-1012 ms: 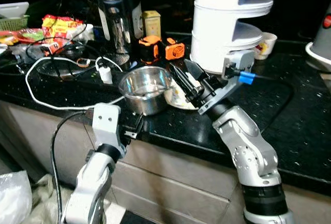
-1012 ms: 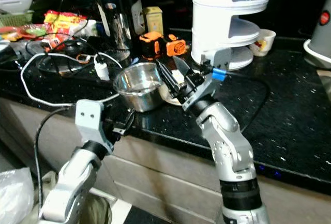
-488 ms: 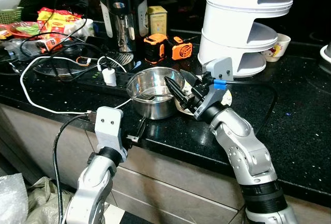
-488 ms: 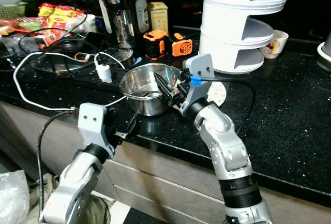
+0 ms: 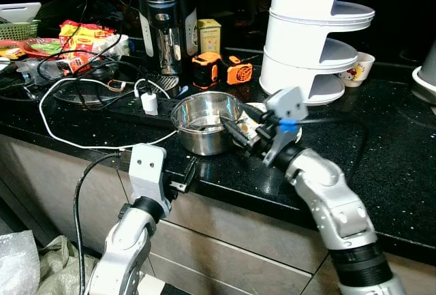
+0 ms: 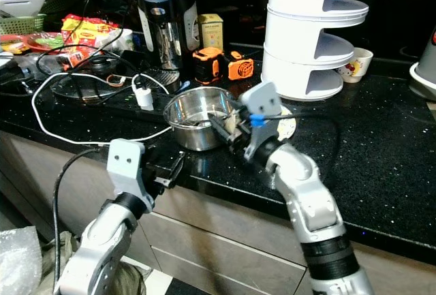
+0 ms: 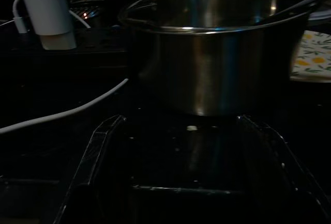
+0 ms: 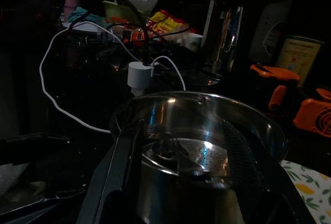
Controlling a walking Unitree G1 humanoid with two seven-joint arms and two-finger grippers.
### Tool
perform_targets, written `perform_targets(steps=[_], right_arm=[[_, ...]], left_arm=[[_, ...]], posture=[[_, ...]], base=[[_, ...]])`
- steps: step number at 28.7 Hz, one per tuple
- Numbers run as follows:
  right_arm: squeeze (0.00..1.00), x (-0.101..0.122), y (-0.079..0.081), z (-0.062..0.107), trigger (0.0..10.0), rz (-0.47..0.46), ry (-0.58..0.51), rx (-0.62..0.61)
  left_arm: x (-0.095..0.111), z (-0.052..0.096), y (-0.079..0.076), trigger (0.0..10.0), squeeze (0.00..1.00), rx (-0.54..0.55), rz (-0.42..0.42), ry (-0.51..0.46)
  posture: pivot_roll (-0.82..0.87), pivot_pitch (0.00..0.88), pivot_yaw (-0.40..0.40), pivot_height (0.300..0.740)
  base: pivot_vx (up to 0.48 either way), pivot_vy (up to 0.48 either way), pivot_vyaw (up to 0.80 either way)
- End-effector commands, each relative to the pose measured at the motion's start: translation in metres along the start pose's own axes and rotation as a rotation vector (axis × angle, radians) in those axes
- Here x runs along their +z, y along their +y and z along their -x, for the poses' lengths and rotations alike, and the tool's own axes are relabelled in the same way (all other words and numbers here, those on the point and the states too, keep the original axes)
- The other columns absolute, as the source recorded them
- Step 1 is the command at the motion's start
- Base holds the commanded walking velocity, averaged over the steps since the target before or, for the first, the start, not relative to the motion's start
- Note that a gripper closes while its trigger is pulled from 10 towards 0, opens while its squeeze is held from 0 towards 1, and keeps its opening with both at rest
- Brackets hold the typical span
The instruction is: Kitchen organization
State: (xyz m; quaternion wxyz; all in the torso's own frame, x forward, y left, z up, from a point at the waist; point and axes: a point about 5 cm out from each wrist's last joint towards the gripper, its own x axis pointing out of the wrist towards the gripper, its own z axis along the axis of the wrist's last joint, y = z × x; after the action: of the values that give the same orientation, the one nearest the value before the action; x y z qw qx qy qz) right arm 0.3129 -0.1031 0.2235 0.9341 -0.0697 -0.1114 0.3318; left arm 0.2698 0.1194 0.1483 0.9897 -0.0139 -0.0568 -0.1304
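A steel pot [image 5: 204, 121] stands upright, mouth up, just left of centre in the left eye view, near the front edge of the black worktop [image 5: 381, 145]. The right gripper [image 5: 235, 130] sits at the pot's right rim, its black fingers [image 8: 121, 157] spread wide. The right wrist view shows what the head views do not: a perforated steel insert [image 8: 194, 157] lying inside the pot, with both fingers reaching over the near rim. The left gripper [image 5: 185, 174] hangs in the lower centre of the left eye view, at the worktop edge in front of the pot and apart from it, its fingers parted around nothing. The left wrist view gives the pot's outer wall side-on, a white charger plug [image 7: 49, 19] at the upper left, and a patterned plate [image 7: 313, 58] just beside the pot at the right edge.
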Motion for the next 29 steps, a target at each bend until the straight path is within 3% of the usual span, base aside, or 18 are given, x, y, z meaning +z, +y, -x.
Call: perform_targets(steps=[1,7,8,11,22,29], right_arm=[[0.0,-0.004,0.0,0.001,10.0,0.01,0.012,0.001],[0.0,-0.005,-0.003,0.003,10.0,0.012,0.013,-0.001],[0.0,0.0,-0.001,0.005,10.0,-0.048,-0.032,0.021],[0.0,0.005,0.001,0.006,10.0,-0.107,-0.071,0.049],[0.0,0.009,0.008,0.009,10.0,-0.247,-0.137,0.118],[0.0,0.009,0.026,0.016,10.0,-0.272,-0.12,0.279]], left_arm=[[-0.002,0.002,0.001,10.0,0.0,0.002,-0.016,0.012],[-0.004,0.003,0.001,10.0,0.0,0.002,-0.021,0.018],[-0.004,0.003,0.0,10.0,0.0,0.0,-0.022,0.018],[-0.004,0.003,-0.001,10.0,0.0,-0.003,-0.023,0.019],[-0.004,0.002,-0.001,10.0,0.0,-0.003,-0.029,0.02],[-0.004,0.002,-0.001,10.0,0.0,-0.001,-0.028,0.017]], posture=[[0.02,0.0,0.016,0.74],[0.01,0.0,0.018,0.74],[0.01,0.0,0.018,0.74],[0.01,0.0,0.018,0.74],[0.01,0.0,0.017,0.74],[0.01,0.0,0.016,0.74]], base=[[0.0,0.0,0.0],[0.0,0.0,0.0],[0.0,0.0,0.0],[0.0,0.0,0.0],[0.0,0.0,0.0],[0.0,0.0,0.0]])
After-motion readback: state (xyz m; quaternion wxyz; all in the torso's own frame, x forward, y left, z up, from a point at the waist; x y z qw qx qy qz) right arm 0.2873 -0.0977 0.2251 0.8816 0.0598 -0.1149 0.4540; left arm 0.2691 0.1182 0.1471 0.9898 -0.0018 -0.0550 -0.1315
